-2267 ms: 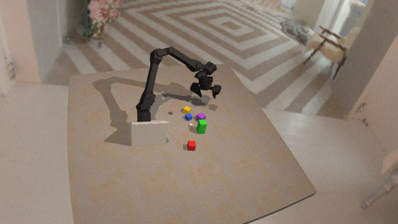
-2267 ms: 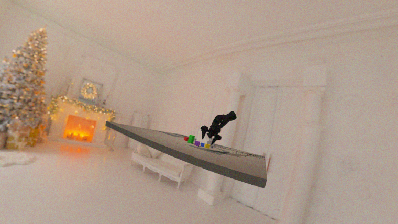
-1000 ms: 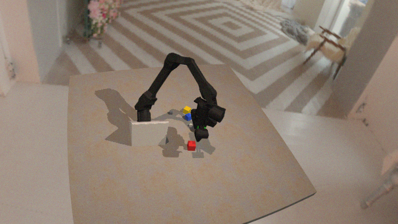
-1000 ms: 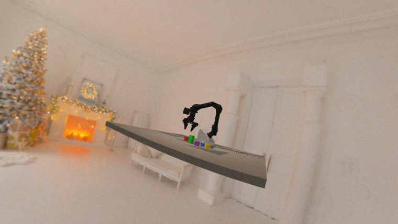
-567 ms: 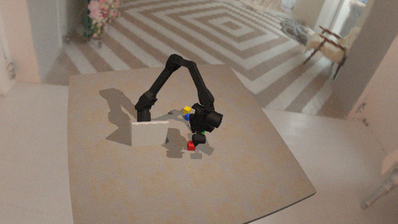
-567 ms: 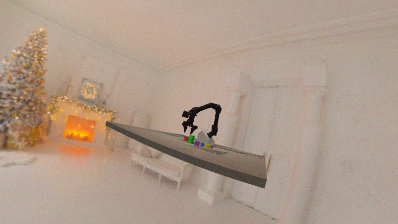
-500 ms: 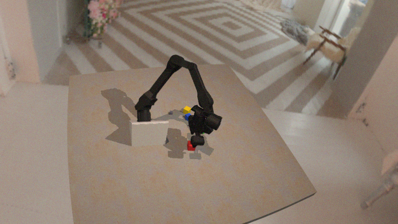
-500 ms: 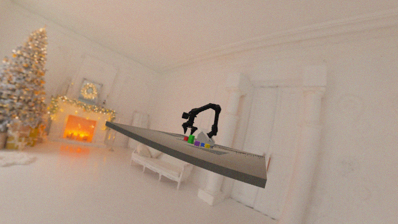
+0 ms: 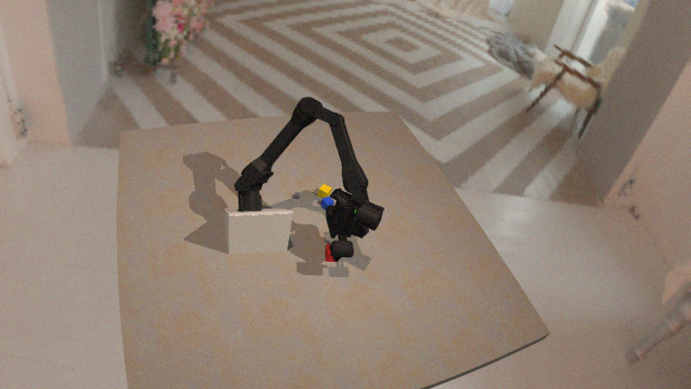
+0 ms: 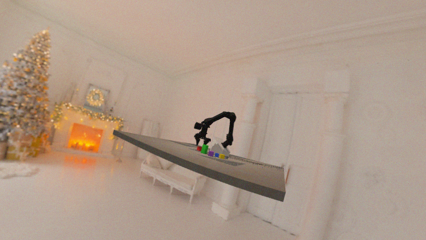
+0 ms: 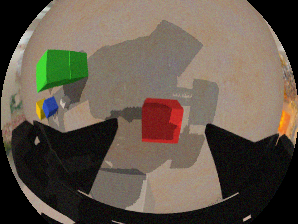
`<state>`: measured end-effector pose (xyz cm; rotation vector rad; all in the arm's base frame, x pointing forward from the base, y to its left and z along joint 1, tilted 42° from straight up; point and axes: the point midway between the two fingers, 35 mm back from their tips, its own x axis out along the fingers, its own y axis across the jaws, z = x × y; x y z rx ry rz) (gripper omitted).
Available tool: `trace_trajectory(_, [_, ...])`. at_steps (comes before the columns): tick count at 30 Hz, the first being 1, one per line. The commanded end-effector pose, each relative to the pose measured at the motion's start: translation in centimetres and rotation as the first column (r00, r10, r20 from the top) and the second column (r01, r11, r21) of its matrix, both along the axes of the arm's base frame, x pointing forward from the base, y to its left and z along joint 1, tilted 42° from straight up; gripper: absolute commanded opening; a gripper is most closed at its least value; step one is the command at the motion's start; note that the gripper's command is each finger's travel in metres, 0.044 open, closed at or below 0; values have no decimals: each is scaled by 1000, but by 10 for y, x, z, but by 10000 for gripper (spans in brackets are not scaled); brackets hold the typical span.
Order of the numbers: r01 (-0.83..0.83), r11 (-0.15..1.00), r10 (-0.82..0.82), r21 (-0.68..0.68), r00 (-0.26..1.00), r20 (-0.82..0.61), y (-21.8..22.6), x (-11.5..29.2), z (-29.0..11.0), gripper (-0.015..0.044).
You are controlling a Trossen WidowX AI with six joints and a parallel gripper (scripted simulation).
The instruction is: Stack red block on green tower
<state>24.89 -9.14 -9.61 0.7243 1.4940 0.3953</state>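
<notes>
The red block (image 9: 329, 254) (image 10: 198, 148) (image 11: 161, 120) lies on the table, largely hidden by the gripper in the top view. The green tower (image 10: 204, 148) (image 11: 61, 70) stands upright close beside it; the arm hides it in the top view. My gripper (image 9: 336, 245) (image 10: 198, 142) (image 11: 162, 125) is open and empty. It hangs low, just over the red block, with a finger on either side of it in the wrist view. I cannot tell whether the fingers touch the block.
A yellow block (image 9: 325, 190) (image 10: 222, 156) and a blue block (image 9: 327, 202) (image 10: 216, 155) (image 11: 49, 106) lie behind the gripper, with a purple block (image 10: 211, 153) beside the tower. The arm's white base box (image 9: 258, 232) stands to the left on the table (image 9: 241, 314).
</notes>
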Motion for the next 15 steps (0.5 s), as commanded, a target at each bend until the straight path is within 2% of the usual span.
trace_trajectory(1, [5,1000,-5,6,1000,-4,5,-1,-5,440])
trace_trajectory(15, [5,1000,-5,7,1000,-4,21,0,-21,440])
